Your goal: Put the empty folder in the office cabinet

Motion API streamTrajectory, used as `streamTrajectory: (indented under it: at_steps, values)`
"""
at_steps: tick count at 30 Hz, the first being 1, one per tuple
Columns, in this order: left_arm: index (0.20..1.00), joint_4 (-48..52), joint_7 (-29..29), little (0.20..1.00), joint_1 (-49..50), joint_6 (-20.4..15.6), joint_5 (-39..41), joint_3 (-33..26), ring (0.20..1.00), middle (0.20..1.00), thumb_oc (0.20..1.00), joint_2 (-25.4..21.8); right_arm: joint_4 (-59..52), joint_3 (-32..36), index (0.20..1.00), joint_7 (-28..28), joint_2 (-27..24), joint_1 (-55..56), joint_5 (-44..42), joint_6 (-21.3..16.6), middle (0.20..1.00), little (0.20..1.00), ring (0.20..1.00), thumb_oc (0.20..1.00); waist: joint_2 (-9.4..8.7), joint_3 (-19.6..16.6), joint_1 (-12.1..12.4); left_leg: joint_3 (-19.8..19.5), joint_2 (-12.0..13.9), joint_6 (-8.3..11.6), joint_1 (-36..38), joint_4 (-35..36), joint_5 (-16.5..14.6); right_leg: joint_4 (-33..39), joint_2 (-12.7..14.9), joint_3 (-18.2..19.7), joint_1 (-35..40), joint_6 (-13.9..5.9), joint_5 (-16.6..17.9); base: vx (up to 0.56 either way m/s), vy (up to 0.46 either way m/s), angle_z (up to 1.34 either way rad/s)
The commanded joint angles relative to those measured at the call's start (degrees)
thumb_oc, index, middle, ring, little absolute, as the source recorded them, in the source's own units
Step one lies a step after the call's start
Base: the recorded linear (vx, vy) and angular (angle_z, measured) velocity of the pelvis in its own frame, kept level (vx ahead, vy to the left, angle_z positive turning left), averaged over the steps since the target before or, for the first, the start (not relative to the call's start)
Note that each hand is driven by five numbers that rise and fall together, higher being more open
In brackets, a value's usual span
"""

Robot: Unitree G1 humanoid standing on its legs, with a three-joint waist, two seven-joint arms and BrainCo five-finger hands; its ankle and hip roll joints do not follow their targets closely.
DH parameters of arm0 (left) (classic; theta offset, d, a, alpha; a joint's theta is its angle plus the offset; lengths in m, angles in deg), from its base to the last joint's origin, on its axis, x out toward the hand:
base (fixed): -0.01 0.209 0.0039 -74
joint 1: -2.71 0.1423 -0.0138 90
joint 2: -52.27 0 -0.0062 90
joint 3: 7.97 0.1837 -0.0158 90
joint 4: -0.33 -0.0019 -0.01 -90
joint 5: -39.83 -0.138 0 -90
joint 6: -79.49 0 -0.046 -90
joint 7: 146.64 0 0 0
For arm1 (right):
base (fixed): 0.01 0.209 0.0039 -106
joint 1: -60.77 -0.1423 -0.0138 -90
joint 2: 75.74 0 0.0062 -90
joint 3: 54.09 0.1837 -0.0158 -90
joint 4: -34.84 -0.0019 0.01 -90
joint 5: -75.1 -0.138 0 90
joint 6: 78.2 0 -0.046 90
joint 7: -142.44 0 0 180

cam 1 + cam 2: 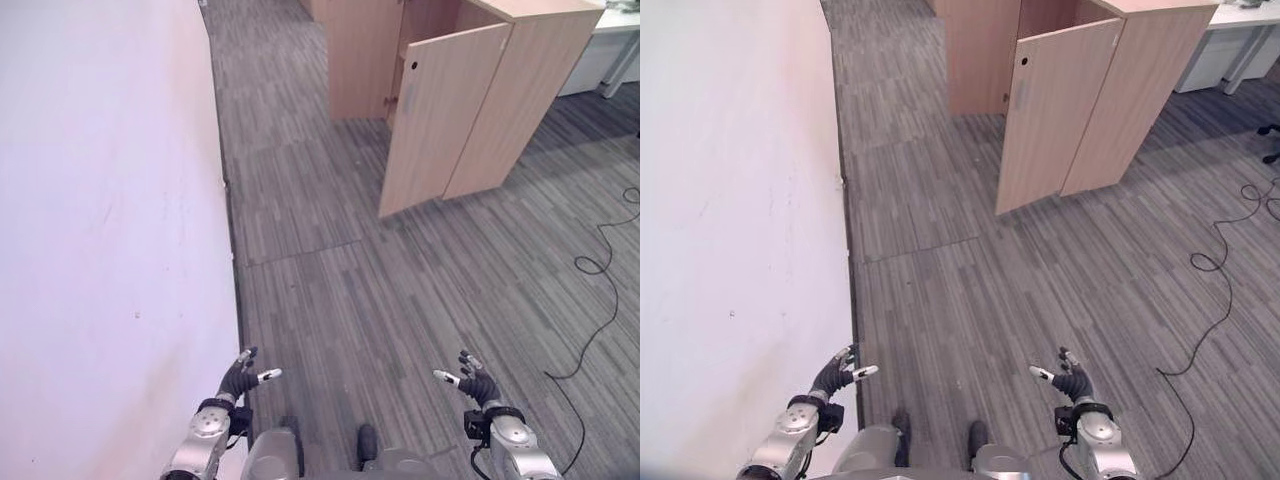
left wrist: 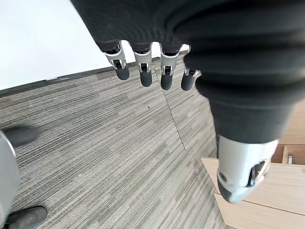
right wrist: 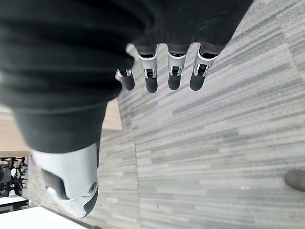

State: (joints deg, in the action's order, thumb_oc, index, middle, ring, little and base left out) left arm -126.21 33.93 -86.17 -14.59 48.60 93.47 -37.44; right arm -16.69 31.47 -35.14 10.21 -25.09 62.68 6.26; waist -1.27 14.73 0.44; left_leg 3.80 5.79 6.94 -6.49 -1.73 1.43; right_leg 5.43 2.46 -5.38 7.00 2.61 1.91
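You are at the very start: both hands hang empty over the grey carpet floor [image 1: 330, 300]. Your left hand [image 1: 238, 380] sits near left beside the white wall [image 1: 100, 220], fingers [image 2: 143, 71] relaxed and spread, holding nothing. Your right hand [image 1: 478, 385] at near right is the same, fingers [image 3: 174, 76] straight and loose. I cannot point you to the folder from here, so I judge your next move is to locate and pick it up. The office cabinet [image 1: 520, 90] stands far right, light wood, its door [image 1: 435, 120] already swung open towards you, well apart from both hands.
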Motion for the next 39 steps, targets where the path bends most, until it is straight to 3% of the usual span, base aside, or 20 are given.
streamTrajectory:
  at_steps: [1, 3, 7, 10, 12, 15, 17, 18, 19, 21, 22, 23, 25, 27, 30, 31, 32, 36, 38, 39]
  values:
    - [1.0, 4.16, 1.24, 1.0, -1.44, -1.8, 1.23, -1.27, 1.0, 1.0, 1.0, -1.86, -2.08, 0.63, 1.0, 1.28, -3.97, -2.31, -2.42, -1.37, 1.0, 1.0, 1.0, 1.0, 1.01, -0.22, 2.73, -0.39, 2.53, -0.26, -7.23, -0.47, 5.95, -6.07, 0.29, 3.11, 7.8, -5.56, -14.33, 0.38, 0.073, 0.12]
    - [1.0, 4.52, 2.08, 1.0, -1.77, -1.96, 1.43, -1.81, 1.0, 1.0, 1.0, -2.06, -1.15, -0.25, 1.0, 1.9, -3.51, -3.65, -2.59, -1.25, 1.0, 1.0, 1.0, 1.0, 0.68, -0.28, 4.28, 0.04, 3.06, 0.02, -10.43, 3.75, 7.7, -5.75, 0.34, 5.74, 10.8, -5.57, -16.3, 0.37, 0.09, 0.01]
    - [1.0, 4.22, 2.4, 1.0, -0.8, -1.88, 1.5, -2.61, 1.0, 1.0, 1.0, -2.33, -1.44, -1.09, 1.0, 1.51, -3.22, -3.95, -1.72, -0.9, 1.0, 1.0, 1.0, 1.0, 0.27, -1.49, 5.97, 0.01, 3.7, 0.48, -11.45, 4.19, 9.39, -5.33, 1.02, 8.4, 13.78, -6.17, -17.94, 0.35, 0.113, -0.3]
    - [1.0, 4.48, 2.65, 1.0, 0.32, -1.88, 1.5, -3.66, 1.0, 1.0, 1.0, -3.16, -1.78, -2.49, 1.0, 0.76, -2.49, -4.46, -0.08, -0.57, 1.0, 1.0, 1.0, 1.0, -0.69, -3.3, 8.05, -1.53, 4.11, 1.1, -12.49, 2.4, 13.89, -5.89, 3.33, 9.95, 14.24, -7.85, -19.14, 0.46, 0.216, -1.24]
    - [1.0, 4.53, 2.57, 1.0, 0.52, -1.84, 1.43, -4.05, 1.0, 1.0, 1.0, -3.29, -1.54, -2.77, 1.0, 0.35, -2.09, -4.65, 0.56, -0.19, 1.0, 1.0, 1.0, 1.0, -1.09, -3.95, 8.64, -1.55, 3.61, 0.34, -12.52, 2.0, 13.46, -6.19, 4.0, 10.33, 13.7, -8.54, -18.74, 0.31, 0.165, 0.23]
    - [1.0, 4.49, 2.09, 1.0, 0.56, -1.68, 0.85, -4.2, 1.0, 1.0, 1.0, -4.24, 0.01, -2.69, 1.0, 0.08, -1.06, -5.29, 0.63, -0.18, 1.0, 1.0, 1.0, 1.0, -3.16, -5.53, 9.32, -0.06, 0.31, -2.17, -11.37, 0.51, 10.48, -13.69, 7.08, 11.02, 9.73, -12.49, -10.0, 0.4, 0.227, 0.09]
    - [1.0, 5.14, 2.13, 1.0, 0.1, -1.59, 1.08, -4.15, 1.0, 1.0, 1.0, -5.27, 0.28, -2.9, 1.0, -0.07, -0.66, -6.86, 0.33, -0.12, 1.0, 1.0, 1.0, 1.0, -3.1, -4.38, 8.86, 1.05, -1.19, -3.94, -8.95, 1.16, 8.14, -25.48, 7.75, 10.89, 4.03, -14.63, 0.18, 0.18, 0.166, 0.44]
    - [1.0, 5.14, 2.12, 1.0, 0.05, -1.58, 1.08, -4.16, 1.0, 1.0, 1.0, -5.26, 0.29, -2.88, 1.0, -0.07, -0.68, -6.91, 0.34, -0.11, 1.0, 1.0, 1.0, 1.0, -2.86, -4.5, 9.07, 1.14, -0.83, -3.92, -9.16, 1.08, 8.18, -25.34, 7.46, 11.14, 3.78, -14.61, 0.47, 0.09, 0.144, 0.23]
    - [1.0, 5.6, 2.09, 1.0, -0.26, -1.6, 1.51, -4.04, 1.0, 1.0, 1.0, -5.66, 0.25, -2.94, 1.0, 0.06, -0.64, -7.46, 0.11, -0.26, 1.0, 1.0, 1.0, 1.0, -1.78, -3.89, 8.53, 1.58, -0.54, -4.58, -7.98, 1.31, 7.15, -30.0, 7.15, 9.51, 1.38, -15.22, 3.42, 0.11, 0.156, 0.15]
    - [1.0, 6.37, 2.27, 1.0, -0.62, -1.63, 1.85, -4.06, 1.0, 1.0, 1.0, -6.02, 0.12, -2.81, 1.0, 0.49, -0.35, -8.4, -0.17, -0.56, 1.0, 1.0, 1.0, 1.0, 0.74, -2.51, 7.46, 1.77, 0.25, -5.88, -5.21, 1.72, 5.33, -38.62, 5.8, 7.38, -3.68, -15.57, 4.49, 0.19, 0.217, 0.05]
    - [1.0, 6.21, 2.49, 1.0, -0.98, -1.61, 1.85, -4.18, 1.0, 1.0, 1.0, -5.82, 0.18, -2.43, 1.0, 0.76, 0.0, -8.72, -0.19, -0.58, 1.0, 1.0, 1.0, 1.0, 1.73, -1.62, 6.76, 1.6, 0.38, -6.33, -3.26, 2.27, 4.73, -42.65, 5.39, 6.6, -6.62, -15.54, 3.86, 0.36, 0.246, 0.0]
    - [1.0, 5.48, 3.09, 1.0, -1.67, -1.74, 1.87, -4.4, 1.0, 1.0, 1.0, -5.61, 0.01, -1.93, 1.0, 0.98, 0.77, -8.54, -0.85, -0.52, 1.0, 1.0, 1.0, 1.0, 3.02, -0.4, 4.75, 1.32, -0.46, -6.49, 1.07, 4.07, 3.54, -44.18, 5.2, 4.15, -11.4, -14.63, 0.04, 0.28, 0.175, -0.04]
    - [1.0, 5.33, 3.34, 1.0, -1.88, -1.87, 2.02, -4.64, 1.0, 1.0, 1.0, -5.56, 0.12, -1.71, 1.0, 1.03, 1.05, -8.4, -1.31, -0.62, 1.0, 1.0, 1.0, 1.0, 3.53, 0.01, 3.97, 1.53, -0.49, -6.27, 2.9, 4.69, 2.92, -41.95, 5.45, 1.95, -13.15, -14.29, -1.09, 0.29, 0.074, 0.04]
    - [1.0, 5.94, 3.24, 1.0, -1.71, -1.93, 2.27, -4.93, 1.0, 1.0, 1.0, -5.55, 0.29, -1.25, 1.0, 1.46, 1.23, -7.98, -1.81, -0.45, 1.0, 1.0, 1.0, 1.0, 3.77, 0.81, 2.45, 2.81, -0.09, -5.11, 7.09, 6.03, 0.52, -29.37, 7.42, -5.3, -16.51, -12.68, -4.74, 0.49, -0.085, -0.07]
    - [1.0, 5.41, 3.14, 1.0, -1.74, -1.84, 1.48, -5.22, 1.0, 1.0, 1.0, -5.43, 1.73, 0.16, 1.0, 2.47, 1.54, -7.02, -2.88, -0.06, 1.0, 1.0, 1.0, 1.0, 2.92, 1.23, -0.05, 3.44, -0.47, -3.15, 11.77, 6.73, -2.98, -13.96, 8.01, -7.27, -19.59, -13.58, -0.39, 0.39, -0.166, -0.6]
    - [1.0, 5.36, 3.13, 1.0, -1.72, -1.88, 1.47, -5.21, 1.0, 1.0, 1.0, -5.42, 1.73, 0.14, 1.0, 2.48, 1.54, -6.99, -2.88, -0.07, 1.0, 1.0, 1.0, 1.0, 3.21, 1.39, -0.02, 3.48, -0.14, -3.08, 12.14, 6.73, -3.24, -13.1, 7.61, -7.43, -18.83, -13.62, -0.06, 0.41, -0.227, -0.23]
    - [1.0, 5.06, 3.1, 1.0, -1.86, -1.79, 0.5, -5.57, 1.0, 1.0, 1.0, -5.3, 2.47, 1.13, 1.0, 2.66, 1.88, -6.27, -3.02, 0.18, 1.0, 1.0, 1.0, 1.0, 3.22, 1.3, -1.36, 4.72, 0.6, -1.58, 14.52, 6.73, -5.22, -7.6, 10.08, -11.13, -21.55, -14.75, 3.35, 0.28, -0.161, 0.15]
    - [1.0, 4.9, 2.36, 1.0, -1.65, -2.1, -1.19, -4.82, 1.0, 1.0, 1.0, -5.26, 4.23, 2.23, 1.0, 2.51, 1.91, -3.71, -3.22, 0.37, 1.0, 1.0, 1.0, 1.0, 2.89, 0.04, -3.1, 5.75, 1.27, -0.14, 18.05, 6.73, -7.95, -4.03, 10.74, -11.68, -20.38, -14.74, 6.4, 0.4, -0.241, 0.04]
    - [1.0, 5.17, 2.22, 1.0, -0.86, -2.19, -0.82, -4.46, 1.0, 1.0, 1.0, -4.69, 6.79, 3.14, 1.0, 2.2, 0.99, -2.69, -4.7, 0.14, 1.0, 1.0, 1.0, 1.0, 4.56, -1.55, -4.72, 7.21, 4.99, 1.62, 20.97, 3.5, -8.1, -5.16, 8.15, -11.02, -18.05, -13.24, 6.3, 0.44, -0.296, -0.32]
    - [1.0, 5.17, 2.23, 1.0, -0.89, -2.19, -0.82, -4.48, 1.0, 1.0, 1.0, -4.69, 6.8, 3.14, 1.0, 2.18, 0.97, -2.74, -4.71, 0.13, 1.0, 1.0, 1.0, 1.0, 4.43, -1.61, -4.84, 7.07, 4.89, 1.66, 20.7, 3.46, -7.89, -5.17, 8.3, -11.08, -18.22, -13.15, 6.41, 0.33, -0.317, -0.38]
